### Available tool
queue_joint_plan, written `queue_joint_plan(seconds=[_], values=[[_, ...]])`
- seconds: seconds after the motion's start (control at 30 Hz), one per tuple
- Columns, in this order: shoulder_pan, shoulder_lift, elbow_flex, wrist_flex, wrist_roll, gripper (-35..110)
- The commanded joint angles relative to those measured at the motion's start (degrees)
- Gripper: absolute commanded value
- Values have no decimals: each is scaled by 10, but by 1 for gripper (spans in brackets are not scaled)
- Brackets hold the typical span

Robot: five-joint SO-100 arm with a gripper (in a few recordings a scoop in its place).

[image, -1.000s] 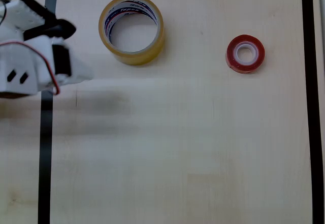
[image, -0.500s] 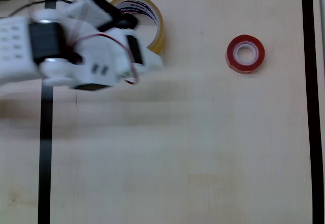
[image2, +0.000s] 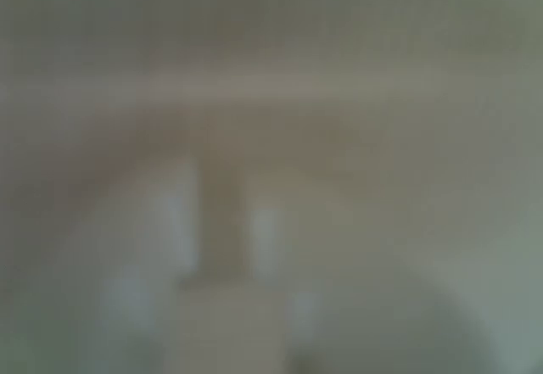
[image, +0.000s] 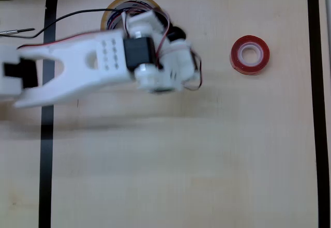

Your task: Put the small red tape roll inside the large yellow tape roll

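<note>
Looking straight down from the overhead view, a pale wooden table (image: 181, 161) carries a rectangle marked out in black tape (image: 46, 150), running along the left, top and right edges. A white robot arm (image: 77, 73) reaches in from the left across the upper part of the table, with red and black wires (image: 77, 17) trailing over it. Its gripper (image: 181, 52) end lies near the top centre, blurred by motion, the fingers nearly closed, but I cannot tell whether they touch anything. The large yellow tape roll (image: 120, 4) lies flat near the top edge, mostly hidden beneath the arm; what sits inside its ring cannot be seen. The small red tape roll (image: 250, 54) lies flat well to the right, apart from the gripper, its white core empty. The wrist view is too blurred to read.
</note>
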Motion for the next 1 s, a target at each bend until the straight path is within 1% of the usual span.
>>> queue_joint_plan(seconds=[0.0,0.3,0.43,0.5,0.57,0.73,0.97], values=[[-14,11,-252,-22,8,0],[-22,-4,-240,-160,8,0],[-18,-40,-250,-221,62,0],[-13,-83,-288,-263,98,0],[-11,-100,-287,-304,123,0],[-8,-115,-245,-369,162,0],[-8,-105,-169,-451,169,0]])
